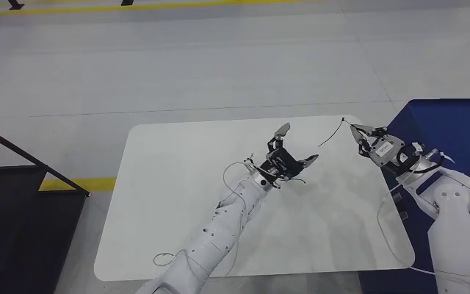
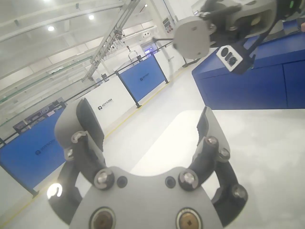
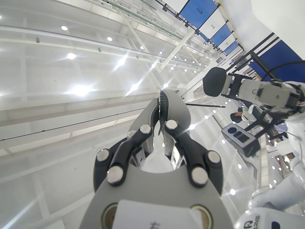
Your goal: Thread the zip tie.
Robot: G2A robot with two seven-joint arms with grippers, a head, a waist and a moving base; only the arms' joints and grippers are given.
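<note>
A thin black zip tie [image 1: 332, 134] hangs in the air above the far right part of the white table [image 1: 176, 191]. My right gripper [image 1: 355, 130] is shut on the zip tie near one end, and the rest of the strap slants down toward the left. In the right wrist view the strap [image 3: 205, 105] sticks out sideways from the closed gripper [image 3: 160, 101]. My left gripper [image 1: 297, 145] stands open a short way left of the tie's free end, holding nothing. The left wrist view shows its spread gripper [image 2: 145, 117] below the right gripper [image 2: 175, 40] and the tie [image 2: 164, 39].
A blue cabinet [image 1: 440, 125] stands beside the table's right edge, under the right arm. A loose white cable loop [image 1: 165, 259] lies near the front left of the table. Bare floor lies beyond the far edge.
</note>
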